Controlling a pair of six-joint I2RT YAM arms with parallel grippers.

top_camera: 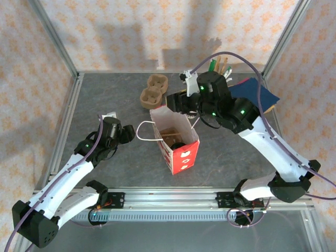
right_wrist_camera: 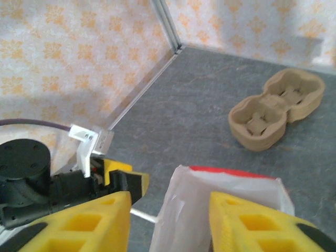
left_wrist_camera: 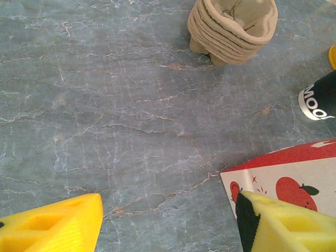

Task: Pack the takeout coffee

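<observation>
Cup [top_camera: 177,144]: seemingly the dark round shape deep inside the bag [top_camera: 184,155], mid-table; its axis cannot be told.
Left gripper [left_wrist_camera: 169,210]: fingers apart, empty, beside the bag.
Right gripper [right_wrist_camera: 170,210]: fingers apart, over the bag's far rim.

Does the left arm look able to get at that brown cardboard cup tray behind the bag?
Probably yes: the left hand is open, and bare table lies between it and the cup tray; the bag stands aside.
</observation>
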